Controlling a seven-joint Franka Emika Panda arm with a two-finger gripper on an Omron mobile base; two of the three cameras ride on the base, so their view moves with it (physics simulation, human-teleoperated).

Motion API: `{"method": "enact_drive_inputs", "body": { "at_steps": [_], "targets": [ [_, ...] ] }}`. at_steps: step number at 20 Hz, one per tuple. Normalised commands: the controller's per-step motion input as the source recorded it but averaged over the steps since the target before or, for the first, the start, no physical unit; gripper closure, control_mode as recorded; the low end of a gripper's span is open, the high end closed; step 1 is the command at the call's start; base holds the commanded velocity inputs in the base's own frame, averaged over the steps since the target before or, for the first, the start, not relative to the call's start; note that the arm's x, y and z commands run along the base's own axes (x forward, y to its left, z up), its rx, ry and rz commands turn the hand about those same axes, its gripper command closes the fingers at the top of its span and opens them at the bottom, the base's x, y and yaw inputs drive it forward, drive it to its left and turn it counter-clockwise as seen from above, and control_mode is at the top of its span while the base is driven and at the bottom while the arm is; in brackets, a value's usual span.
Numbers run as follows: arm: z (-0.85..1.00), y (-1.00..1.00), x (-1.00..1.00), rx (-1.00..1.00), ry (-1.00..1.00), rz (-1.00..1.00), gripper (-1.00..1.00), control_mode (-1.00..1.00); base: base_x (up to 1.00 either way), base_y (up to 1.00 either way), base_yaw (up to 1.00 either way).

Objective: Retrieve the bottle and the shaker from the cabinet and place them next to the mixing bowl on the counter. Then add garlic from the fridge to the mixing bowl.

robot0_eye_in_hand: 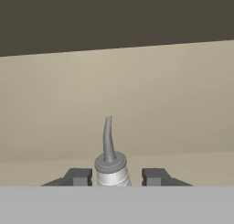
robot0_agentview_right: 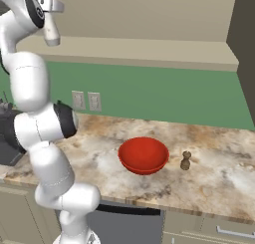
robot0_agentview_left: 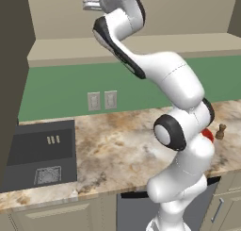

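Note:
In the hand view the pale grey bottle point(robot0_eye_in_hand: 109, 145) stands between my two dark fingertips point(robot0_eye_in_hand: 80, 176), its thin neck pointing up at the cabinet's point(robot0_eye_in_hand: 137, 95) tan interior. My gripper point(robot0_eye_in_hand: 116, 176) is shut on its body. From the left base view the gripper point(robot0_agentview_left: 90, 4) is raised high at the front of the beige wall cabinet point(robot0_agentview_left: 164, 13). The red mixing bowl point(robot0_agentview_right: 143, 155) sits on the marbled counter point(robot0_agentview_right: 99, 158), with the dark brown shaker point(robot0_agentview_right: 186, 160) upright just to its right, a small gap between them. The shaker point(robot0_agentview_left: 220, 130) also shows beside my arm.
A dark sink point(robot0_agentview_left: 42, 154) is set into the counter at the left. Two wall outlets point(robot0_agentview_left: 102, 101) sit on the green backsplash. A tall dark panel point(robot0_agentview_left: 12, 60) bounds the left side. Drawers and a dark appliance front point(robot0_agentview_right: 124, 228) run below the counter edge.

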Motion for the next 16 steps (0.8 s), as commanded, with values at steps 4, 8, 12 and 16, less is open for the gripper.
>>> {"method": "enact_drive_inputs", "body": {
  "at_steps": [4,8,12,16],
  "targets": [
    [-0.13,-0.93,-0.32,0.03,-0.06,0.18,1.00,-1.00,0.00,0.00,0.00],
    [0.00,-0.91,-0.57,0.00,-0.08,0.16,1.00,-1.00,0.00,0.00,0.00],
    [0.00,-0.86,-0.85,0.00,-0.08,0.19,1.00,-1.00,0.00,0.00,0.00],
    [0.00,-0.78,-1.00,0.00,-0.05,0.19,1.00,-1.00,0.00,0.00,0.00]
  ]
}}
